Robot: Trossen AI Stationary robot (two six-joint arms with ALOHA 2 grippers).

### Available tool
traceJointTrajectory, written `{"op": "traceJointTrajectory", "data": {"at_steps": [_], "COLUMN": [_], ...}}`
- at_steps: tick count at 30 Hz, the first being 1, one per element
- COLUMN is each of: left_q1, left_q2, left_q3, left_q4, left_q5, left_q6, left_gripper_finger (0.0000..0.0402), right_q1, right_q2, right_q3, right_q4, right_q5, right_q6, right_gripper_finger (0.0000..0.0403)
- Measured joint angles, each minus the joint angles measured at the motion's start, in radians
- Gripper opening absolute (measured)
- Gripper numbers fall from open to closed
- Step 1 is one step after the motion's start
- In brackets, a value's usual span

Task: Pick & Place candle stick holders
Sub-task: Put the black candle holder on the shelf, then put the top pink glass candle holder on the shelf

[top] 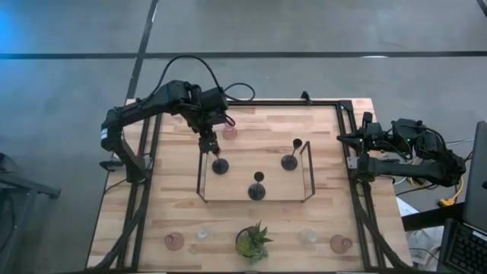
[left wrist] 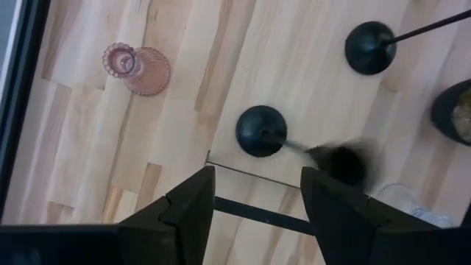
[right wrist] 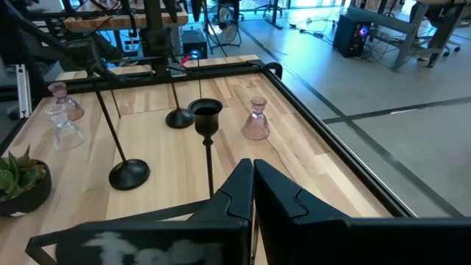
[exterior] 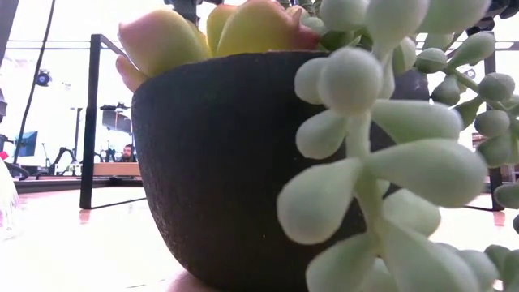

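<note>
Three black candle stick holders stand on their round bases in the wire-framed wooden tray (top: 233, 183): one at its left (top: 220, 166), one at the right (top: 290, 161), one near the front (top: 257, 190). My left gripper (top: 209, 144) (left wrist: 257, 210) hangs open just above the left one (left wrist: 260, 131), whose cup (left wrist: 346, 162) shows blurred beside my finger; it touches nothing. A pink glass holder (top: 229, 132) (left wrist: 136, 68) stands behind the tray. My right gripper (right wrist: 252, 177) rests shut at the table's right edge (top: 358, 138).
Along the near edge stand two pink holders (top: 174, 240) (top: 341, 243), two clear glass ones (top: 203, 233) (top: 307, 237) and a potted plant (top: 253, 242), whose dark pot (exterior: 227, 162) fills the low view. The tray's upright wire frame (top: 201, 171) rises beside my left gripper.
</note>
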Motion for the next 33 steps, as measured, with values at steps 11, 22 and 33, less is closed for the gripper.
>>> {"op": "traceJointTrajectory", "data": {"at_steps": [11,22,33], "left_q1": [0.000,-0.001,-0.001], "left_q2": [0.000,-0.007,-0.008], "left_q3": [0.059,0.074,0.049], "left_q4": [0.000,0.000,0.000], "left_q5": [0.000,-0.032,-0.026], "left_q6": [-0.013,-0.013,0.043], "left_gripper_finger": [0.0204,0.0204,0.0204], "right_q1": [0.000,0.000,0.000], "right_q2": [0.000,0.000,0.000], "right_q3": [0.000,0.000,0.000], "right_q4": [0.000,0.000,0.000], "right_q5": [0.000,0.000,0.000], "right_q6": [0.000,0.000,0.000], "right_gripper_finger": [0.0008,0.0008,0.0008]}}
